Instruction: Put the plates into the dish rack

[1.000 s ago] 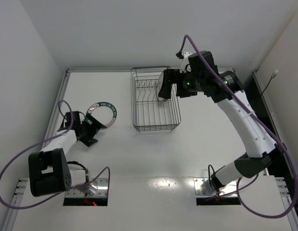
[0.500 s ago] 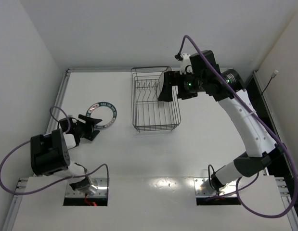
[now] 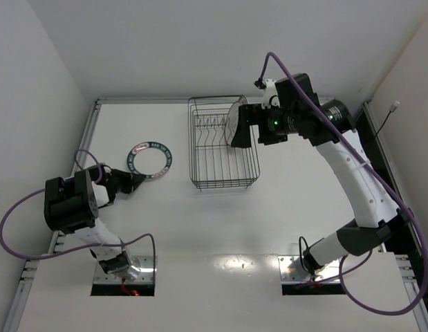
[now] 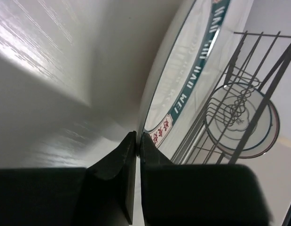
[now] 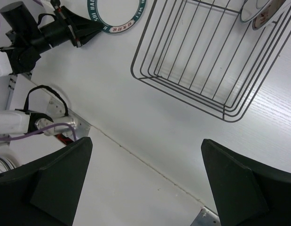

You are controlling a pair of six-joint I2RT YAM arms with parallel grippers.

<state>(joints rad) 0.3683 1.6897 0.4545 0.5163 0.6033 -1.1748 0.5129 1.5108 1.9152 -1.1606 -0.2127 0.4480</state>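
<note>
Where left claw point(image 4: 137, 137) clamps teal-rimmed plate point(image 3: 150, 160) edge, contact barely visible, right claw point(image 5: 145, 142) apart, racked plates point(image 5: 263, 11) cut off

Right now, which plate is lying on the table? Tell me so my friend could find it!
Find the dark wire dish rack at the back of the white table. Left of it one plate lies flat, the left claw pinching its near edge. Its rim band is dark teal with lettering, while the other plates stand upright inside the rack.
</note>
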